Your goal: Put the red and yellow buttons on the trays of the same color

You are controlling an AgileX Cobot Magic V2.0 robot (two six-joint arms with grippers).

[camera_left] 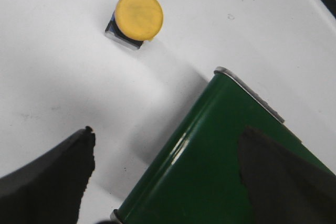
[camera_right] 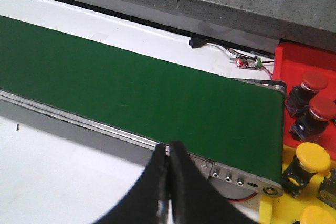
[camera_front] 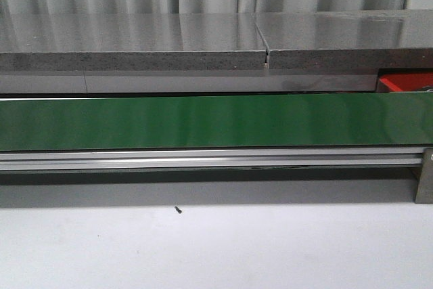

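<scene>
In the left wrist view a yellow button (camera_left: pixel 139 15) on a dark square base stands alone on the white table, off the rounded end of the green belt (camera_left: pixel 220 150). My left gripper (camera_left: pixel 168 179) is open and empty, well short of the button, one finger over the table and one over the belt. My right gripper (camera_right: pixel 169 150) is shut on nothing, at the belt's near rail. Past the belt's end lie a red tray (camera_right: pixel 294 56) holding two red buttons (camera_right: pixel 314 82) and a yellow tray (camera_right: pixel 270 211) holding yellow buttons (camera_right: pixel 313 157). The front view shows only a corner of the red tray (camera_front: pixel 406 82).
The green belt (camera_front: pixel 203 121) runs across the whole front view on a metal frame (camera_front: pixel 203 160). A grey stone slab (camera_front: pixel 203 42) lies behind it. A small circuit board with wires (camera_right: pixel 249 62) sits by the belt's far end. A tiny dark screw (camera_front: pixel 178 210) lies on the white table.
</scene>
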